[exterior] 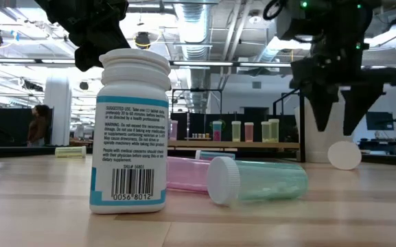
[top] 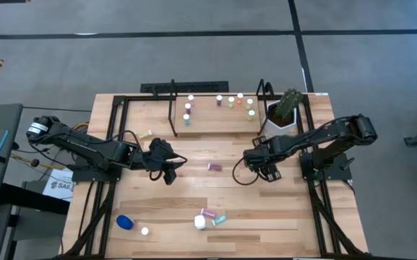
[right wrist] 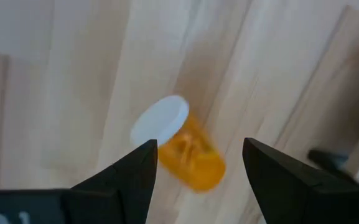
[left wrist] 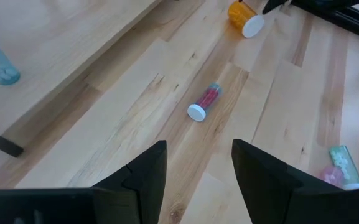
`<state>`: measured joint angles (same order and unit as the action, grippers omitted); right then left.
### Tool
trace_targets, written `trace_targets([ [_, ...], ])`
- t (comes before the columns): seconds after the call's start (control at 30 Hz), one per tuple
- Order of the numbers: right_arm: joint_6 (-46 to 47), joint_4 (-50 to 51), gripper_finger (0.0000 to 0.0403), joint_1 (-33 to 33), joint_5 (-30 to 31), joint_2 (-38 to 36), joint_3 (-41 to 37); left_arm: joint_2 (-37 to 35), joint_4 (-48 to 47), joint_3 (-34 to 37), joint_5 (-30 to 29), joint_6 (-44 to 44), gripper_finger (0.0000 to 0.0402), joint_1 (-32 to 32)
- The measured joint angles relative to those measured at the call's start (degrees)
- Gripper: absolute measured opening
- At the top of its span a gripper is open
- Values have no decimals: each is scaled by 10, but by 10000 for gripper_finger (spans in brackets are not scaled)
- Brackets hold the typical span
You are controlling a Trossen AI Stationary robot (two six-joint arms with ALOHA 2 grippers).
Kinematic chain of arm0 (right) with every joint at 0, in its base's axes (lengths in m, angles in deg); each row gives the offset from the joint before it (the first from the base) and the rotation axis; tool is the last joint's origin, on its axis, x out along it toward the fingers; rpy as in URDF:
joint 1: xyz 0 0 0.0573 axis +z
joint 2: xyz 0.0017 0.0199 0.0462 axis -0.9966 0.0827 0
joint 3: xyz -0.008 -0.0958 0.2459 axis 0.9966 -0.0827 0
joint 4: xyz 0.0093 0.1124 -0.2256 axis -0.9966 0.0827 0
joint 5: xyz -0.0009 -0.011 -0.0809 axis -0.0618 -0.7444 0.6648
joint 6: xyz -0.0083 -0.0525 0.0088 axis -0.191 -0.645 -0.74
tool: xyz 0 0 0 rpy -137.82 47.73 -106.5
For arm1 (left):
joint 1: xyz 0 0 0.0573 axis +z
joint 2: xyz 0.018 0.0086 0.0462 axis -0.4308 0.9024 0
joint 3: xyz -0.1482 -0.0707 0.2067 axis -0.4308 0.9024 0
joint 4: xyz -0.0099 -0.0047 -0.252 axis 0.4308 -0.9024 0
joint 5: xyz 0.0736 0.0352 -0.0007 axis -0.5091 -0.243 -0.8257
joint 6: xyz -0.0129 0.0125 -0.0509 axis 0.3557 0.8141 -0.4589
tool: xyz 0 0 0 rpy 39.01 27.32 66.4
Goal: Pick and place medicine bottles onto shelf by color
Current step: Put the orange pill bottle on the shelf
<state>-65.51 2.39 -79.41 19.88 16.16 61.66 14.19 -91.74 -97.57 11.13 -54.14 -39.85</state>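
Two grippers over the planks, both empty. My right gripper (right wrist: 198,158) hangs with its dark wedge fingers spread wide, straddling an orange bottle (right wrist: 188,152) that lies on its side on the pale wood, flat white cap (right wrist: 160,121) tilted up at me; the translucent body shows between the fingers, whether touching or not I cannot tell. My left gripper (left wrist: 198,165) sits part open over bare grain, and ahead of it lies a slim pink vial (left wrist: 205,101), white-capped, on its side.

On the shelf (top: 215,123), a light-wood board in thin black rod framing, small capped bottles (top: 231,102) stand upright in a loose row beside the white plant pot (top: 279,121). Near the table's front edge I see a squat white bottle (exterior: 131,130) with a ribbed cap and printed label standing up, a frosted teal vial (exterior: 256,180) and a pink one (exterior: 184,173) lying next to it, and a wide blue bottle (top: 124,222) off to the left.
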Motion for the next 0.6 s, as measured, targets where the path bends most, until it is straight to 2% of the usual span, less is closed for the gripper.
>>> trace_targets([
  [0.37, -49, -5, 261, 0, -26, 0, -38, 0, 2, 0, -7, -3, 168, 0],
  [0.6, -65, -68, 261, -2, -32, 0, -90, 0, 2, 0, -10, -16, 168, 0],
])
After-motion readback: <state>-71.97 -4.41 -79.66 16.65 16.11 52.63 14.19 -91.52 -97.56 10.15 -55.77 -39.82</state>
